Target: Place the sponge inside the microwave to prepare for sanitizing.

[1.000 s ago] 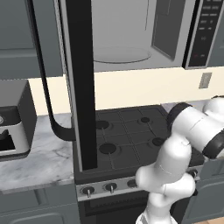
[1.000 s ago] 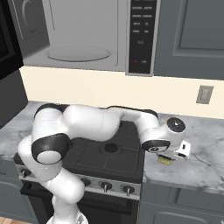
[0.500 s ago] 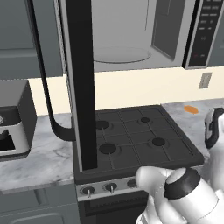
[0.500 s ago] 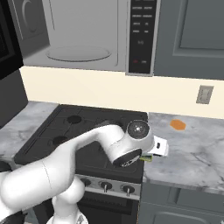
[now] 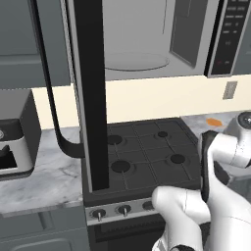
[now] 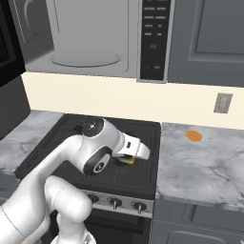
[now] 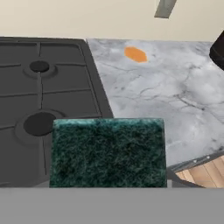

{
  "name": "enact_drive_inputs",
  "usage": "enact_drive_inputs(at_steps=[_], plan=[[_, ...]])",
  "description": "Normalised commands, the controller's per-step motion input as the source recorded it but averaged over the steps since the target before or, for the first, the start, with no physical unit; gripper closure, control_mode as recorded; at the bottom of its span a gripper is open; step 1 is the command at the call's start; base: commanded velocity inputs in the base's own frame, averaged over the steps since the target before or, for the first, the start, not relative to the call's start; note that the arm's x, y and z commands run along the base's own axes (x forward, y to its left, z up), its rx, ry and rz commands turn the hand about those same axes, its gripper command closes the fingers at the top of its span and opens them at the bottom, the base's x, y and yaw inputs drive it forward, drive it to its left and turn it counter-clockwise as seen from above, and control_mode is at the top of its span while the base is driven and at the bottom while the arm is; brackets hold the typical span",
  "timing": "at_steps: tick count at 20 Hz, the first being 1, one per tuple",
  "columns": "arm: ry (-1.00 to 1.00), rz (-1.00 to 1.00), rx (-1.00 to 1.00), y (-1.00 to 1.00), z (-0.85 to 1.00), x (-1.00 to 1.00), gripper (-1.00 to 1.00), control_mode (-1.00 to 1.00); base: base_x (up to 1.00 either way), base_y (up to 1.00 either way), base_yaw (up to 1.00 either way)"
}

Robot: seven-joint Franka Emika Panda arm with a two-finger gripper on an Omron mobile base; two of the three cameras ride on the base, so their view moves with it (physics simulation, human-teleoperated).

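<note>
Sponge: the sponge point(image 7: 108, 152) sits right at the hand, its dark green scrub face toward the hand camera; in the right base view its yellow and green edge point(image 6: 126, 159) peeks out below the white hand, above the stove's right half.
Gripper: the gripper point(image 6: 125, 158) holds the sponge, carried just over the cooktop; the fingertips themselves are hidden behind the sponge.
Microwave: the microwave point(image 6: 151, 74) hangs above the stove with its interior showing, the round glass turntable point(image 6: 85, 58) visible inside; its black button panel point(image 6: 155, 35) is on the right.
Door: the microwave door point(image 5: 88, 93) is swung open and stands edge-on in front of the left base camera, blocking much of the stove's left side.
Stove: the black cooktop point(image 5: 147, 162) has burners point(image 7: 38, 124) below and left of the sponge; knobs point(image 6: 115, 202) line its front.
Counter: the marble counter point(image 6: 205, 167) right of the stove carries a small flat orange piece point(image 6: 193, 136), well apart from the sponge.
Other: a dark grey countertop appliance point(image 5: 14, 139) stands at far left; a wall outlet point(image 6: 222, 102) is on the cream backsplash.
Change: half a second ago the hand was at the stove's right front edge; it is now farther left, over the cooktop, with the sponge in its grasp as before.
Writing: the panel markings are too small to read.
</note>
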Motion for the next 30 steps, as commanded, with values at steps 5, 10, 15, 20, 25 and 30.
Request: enact_drive_inputs(at_steps=[5,10,15,20,25,30], plan=[[0.0,-0.18,0.19,0.51,0.65,-0.08,1.0,-1.0,0.0,0.0,0.0],[-0.01,0.05,0.15,0.12,0.3,-0.59,1.0,-1.0,0.0,0.0,0.0],[-0.02,0.19,0.07,0.18,0.45,-0.32,1.0,-1.0,0.0,0.0,0.0],[-0.1,0.05,-0.13,0.48,0.25,-0.18,1.0,-1.0,0.0,0.0,0.0],[-0.18,0.0,-0.06,0.58,0.53,-0.29,1.0,-1.0,0.0,0.0,0.0],[-0.11,0.02,0.0,0.4,0.81,-0.37,1.0,-1.0,0.0,0.0,0.0]])
